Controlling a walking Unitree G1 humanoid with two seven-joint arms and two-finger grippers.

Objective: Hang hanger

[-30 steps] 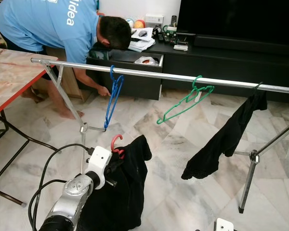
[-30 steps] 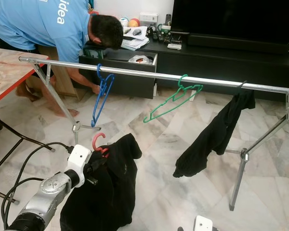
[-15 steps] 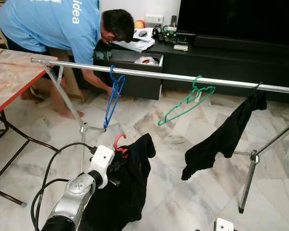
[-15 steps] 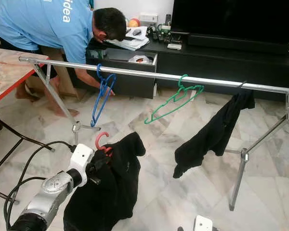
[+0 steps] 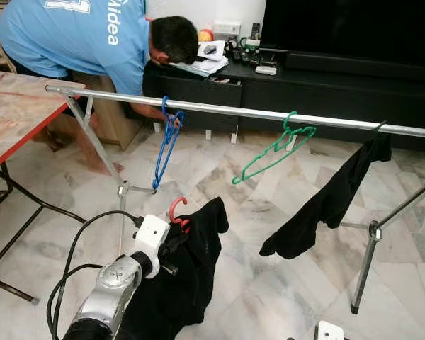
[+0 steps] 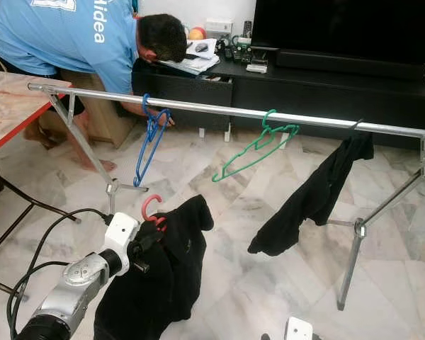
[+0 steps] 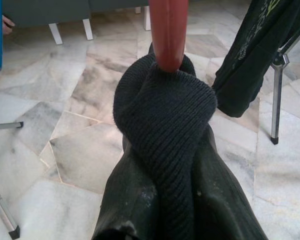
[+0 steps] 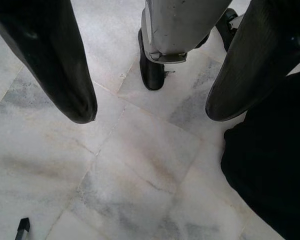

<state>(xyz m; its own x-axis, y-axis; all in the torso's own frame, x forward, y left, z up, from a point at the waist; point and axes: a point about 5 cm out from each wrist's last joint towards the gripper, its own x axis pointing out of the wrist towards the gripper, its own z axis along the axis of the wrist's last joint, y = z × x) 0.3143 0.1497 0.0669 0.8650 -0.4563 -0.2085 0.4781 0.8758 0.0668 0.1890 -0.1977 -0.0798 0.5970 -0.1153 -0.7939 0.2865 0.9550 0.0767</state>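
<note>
Left gripper is clamped on the red hanger at its neck, near left, with a black knit garment draped from it. Rail runs across beyond and above the hook. On it, left to right: blue hanger, green hanger, black shirt. A person bends at the far left behind the rail. Judgement: hanger stiff, garment soft and limp, so load will swing; hold stays at the neck. Right gripper hangs idle over the floor, fingers spread.
</note>
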